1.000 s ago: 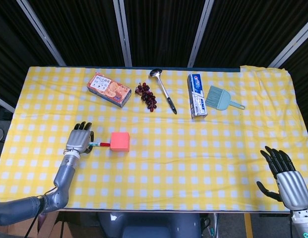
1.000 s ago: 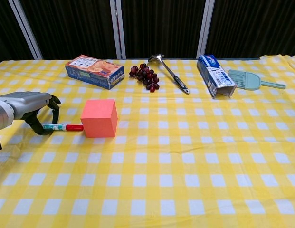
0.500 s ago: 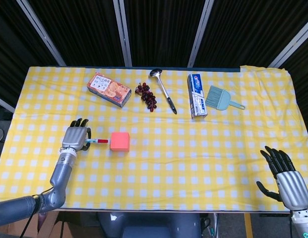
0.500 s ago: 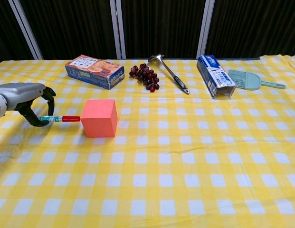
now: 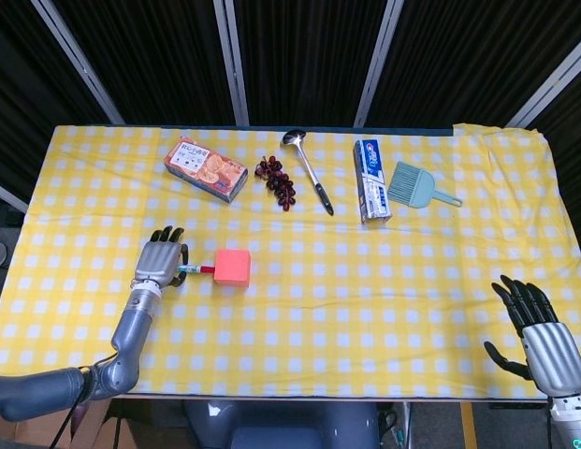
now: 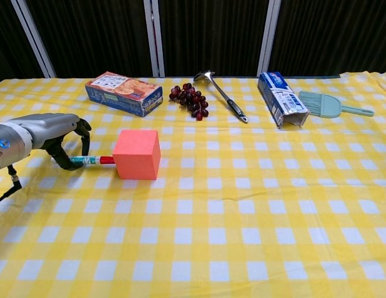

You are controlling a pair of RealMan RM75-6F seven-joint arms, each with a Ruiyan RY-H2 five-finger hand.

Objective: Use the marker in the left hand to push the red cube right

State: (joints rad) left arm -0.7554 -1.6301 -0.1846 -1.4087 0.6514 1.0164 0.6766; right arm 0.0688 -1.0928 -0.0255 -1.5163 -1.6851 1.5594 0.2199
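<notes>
Pushed rightward, red cube (image 6: 137, 154) meets marker (image 6: 92, 160) gripped by left robot hand (image 6: 67, 138).

This looks like a robot test bench in a lab, not a home. A table (image 5: 299, 299) under a yellow-and-white checked cloth stands before black curtains (image 5: 299, 56) hung between pale metal struts (image 5: 229, 56). Toward twelve o'clock, unrelated household props lie in a row: a biscuit box (image 5: 206, 169), grapes (image 5: 277, 180), a ladle (image 5: 309, 171), a toothpaste box (image 5: 371, 180) and a small brush (image 5: 416, 185).
</notes>
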